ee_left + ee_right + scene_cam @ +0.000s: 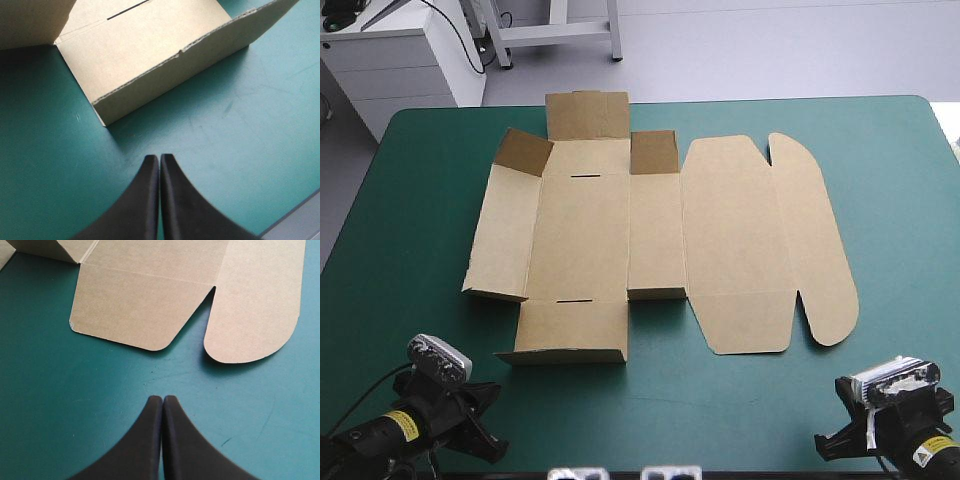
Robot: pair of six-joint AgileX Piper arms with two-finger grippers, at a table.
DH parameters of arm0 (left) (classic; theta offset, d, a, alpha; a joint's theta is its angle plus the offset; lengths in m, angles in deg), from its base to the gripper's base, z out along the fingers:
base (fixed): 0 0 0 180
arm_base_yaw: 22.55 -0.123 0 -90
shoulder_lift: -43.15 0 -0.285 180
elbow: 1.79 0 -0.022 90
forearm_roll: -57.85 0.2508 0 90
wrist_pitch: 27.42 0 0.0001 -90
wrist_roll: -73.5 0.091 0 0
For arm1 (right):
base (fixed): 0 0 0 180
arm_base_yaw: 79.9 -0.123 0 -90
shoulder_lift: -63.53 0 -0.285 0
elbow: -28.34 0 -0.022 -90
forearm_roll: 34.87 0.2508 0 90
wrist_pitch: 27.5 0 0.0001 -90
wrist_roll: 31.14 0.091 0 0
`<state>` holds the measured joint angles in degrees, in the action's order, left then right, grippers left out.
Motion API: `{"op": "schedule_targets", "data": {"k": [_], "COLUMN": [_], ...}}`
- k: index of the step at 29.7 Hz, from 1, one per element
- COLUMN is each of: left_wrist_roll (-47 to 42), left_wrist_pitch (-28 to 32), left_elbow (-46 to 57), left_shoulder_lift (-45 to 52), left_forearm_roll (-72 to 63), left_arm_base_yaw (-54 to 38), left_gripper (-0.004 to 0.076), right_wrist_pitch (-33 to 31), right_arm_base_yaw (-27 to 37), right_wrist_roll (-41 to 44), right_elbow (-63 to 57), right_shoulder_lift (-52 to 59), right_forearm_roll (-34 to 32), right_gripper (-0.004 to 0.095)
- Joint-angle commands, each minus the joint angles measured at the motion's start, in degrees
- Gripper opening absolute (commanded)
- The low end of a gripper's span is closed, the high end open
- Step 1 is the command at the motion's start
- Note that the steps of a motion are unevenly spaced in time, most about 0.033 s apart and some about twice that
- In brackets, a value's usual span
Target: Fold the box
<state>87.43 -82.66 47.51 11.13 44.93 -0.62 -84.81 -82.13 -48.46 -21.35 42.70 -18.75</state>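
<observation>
The brown box (620,230) lies as a cut sheet in the middle of the teal-green table, mostly flat, with a few flaps on its left half partly raised. Its lid part with rounded tabs (810,240) lies flat to the right. My left gripper (159,160) is shut and empty, resting near the table's front edge, a short way off the near raised flap (165,60). My right gripper (162,400) is also shut and empty, just short of the lid's rounded tabs (250,315). In the high view both arms sit at the front corners (450,415) (890,415).
Bare teal-green cover (740,400) stretches between the box and the front edge. A white cabinet (390,60) and a metal frame stand beyond the far edge, off the table.
</observation>
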Motion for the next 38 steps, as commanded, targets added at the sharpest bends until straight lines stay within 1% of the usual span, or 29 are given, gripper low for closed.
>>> {"op": "schedule_targets", "data": {"k": [1,14,16,19,23,26,30,35,36,38], "left_wrist_roll": [-0.35,0.04,0.63,1.17,-0.9,-0.9,-1.72,-3.29,-3.29,-3.08], "left_wrist_pitch": [2.87,3.06,3.89,7.17,8.58,8.47,6.5,6.27,5.78,4.57], "left_elbow": [-1.64,-1.64,-1.64,-2.1,-6.5,-11.24,-19.47,-27.39,-29.48,-33.0], "left_shoulder_lift": [-0.49,-0.49,-0.49,-0.49,-1.62,-4.98,-12.01,-23.71,-26.76,-31.41], "left_forearm_roll": [-0.97,-0.52,-0.29,-0.46,-0.26,0.24,3.88,6.58,6.58,7.29], "left_arm_base_yaw": [0.0,0.0,0.0,0.0,0.0,0.0,0.0,0.0,0.0,-0.05], "left_gripper": [-0.0008,-0.0008,-0.0008,-0.0008,-0.0008,-0.0008,-0.0008,0.0005,0.0018,0.0018], "right_wrist_pitch": [3.31,3.31,3.31,3.31,3.31,3.31,3.31,3.31,3.31,3.31], "right_arm_base_yaw": [-0.31,-0.31,-0.31,-0.31,-0.31,-0.31,-0.31,-0.31,-0.31,-0.31], "right_wrist_roll": [-0.15,-0.15,-0.15,-0.15,-0.15,-0.15,-0.15,-0.15,-0.15,-0.15], "right_elbow": [1.23,1.23,1.23,1.23,1.23,1.23,1.23,1.23,1.23,1.23], "right_shoulder_lift": [-0.69,-0.69,-0.69,-0.69,-0.69,-0.69,-0.69,-0.69,-0.69,-0.69], "right_forearm_roll": [0.96,0.96,0.96,0.96,0.96,0.96,0.96,0.96,0.96,0.96], "right_gripper": [-0.0014,-0.0014,-0.0014,-0.0014,-0.0014,-0.0014,-0.0014,-0.0014,-0.0014,-0.0014]}}
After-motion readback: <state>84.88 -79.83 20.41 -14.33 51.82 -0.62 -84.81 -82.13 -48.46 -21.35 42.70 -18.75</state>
